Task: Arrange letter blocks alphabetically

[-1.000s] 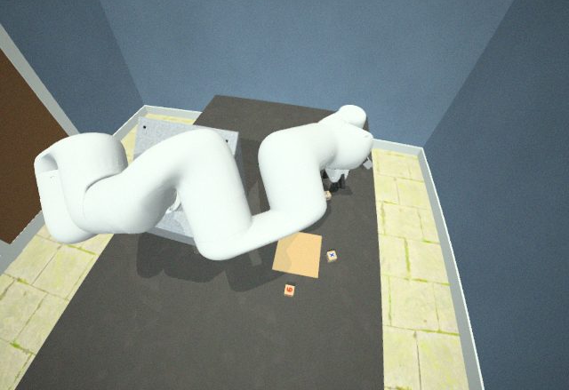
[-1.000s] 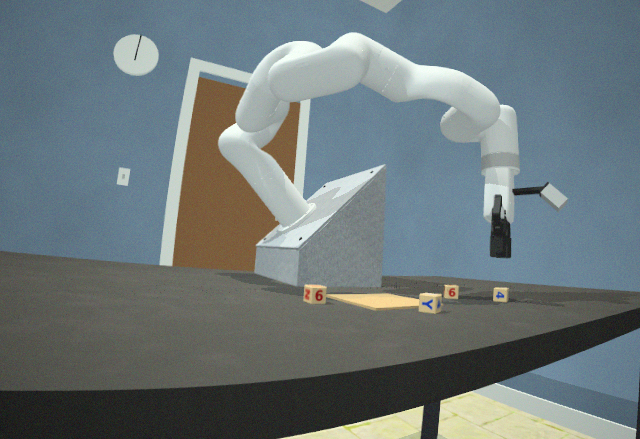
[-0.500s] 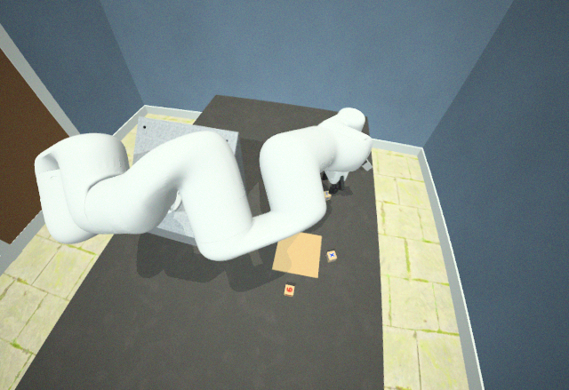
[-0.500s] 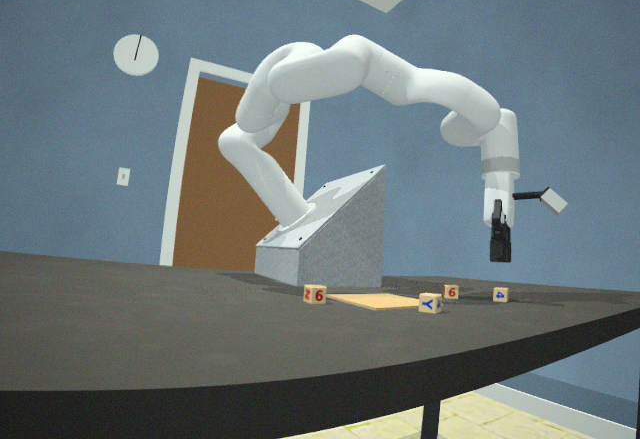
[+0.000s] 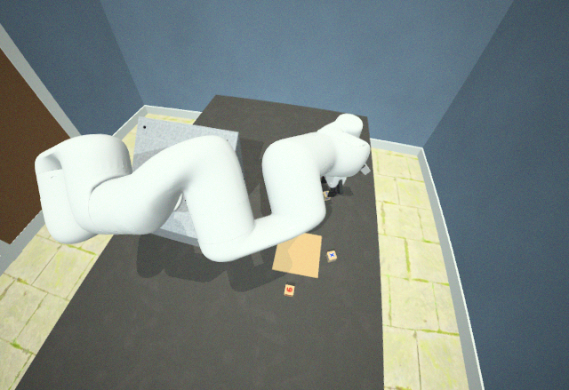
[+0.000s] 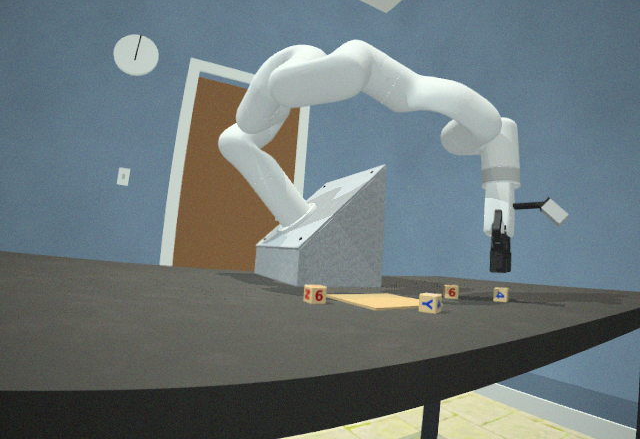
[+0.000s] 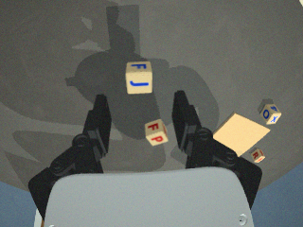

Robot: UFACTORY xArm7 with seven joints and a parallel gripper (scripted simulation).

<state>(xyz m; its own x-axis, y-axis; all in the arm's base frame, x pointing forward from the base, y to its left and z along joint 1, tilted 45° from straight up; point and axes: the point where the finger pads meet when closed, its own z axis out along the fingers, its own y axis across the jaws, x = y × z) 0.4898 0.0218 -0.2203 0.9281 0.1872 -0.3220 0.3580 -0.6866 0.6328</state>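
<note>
My gripper [image 5: 336,190] [image 6: 500,270] [image 7: 140,105] is partly open and empty, above the table. A block with a blue J on top [image 6: 500,294] [image 7: 138,78] stands below the fingers; the J lies sideways in the wrist view. A block with a red P on top [image 6: 451,291] [image 7: 156,132] stands nearer the base. A block with a blue X on top [image 5: 332,255] [image 6: 430,303] [image 7: 270,114] stands just off the mat [image 5: 306,257] [image 6: 374,302] [image 7: 240,134]. The digit block [image 5: 289,290] [image 6: 314,294] [image 7: 258,155], with a red 6 or 9 on top, lies off it too. The mat carries no block.
The grey sloped pedestal [image 5: 158,135] [image 6: 341,248] carries the arm, which spans the table [image 6: 206,341] and hides part of it in the top view. The table's edge runs beyond the X block. The wrist camera housing [image 6: 554,211] sticks out beside the gripper.
</note>
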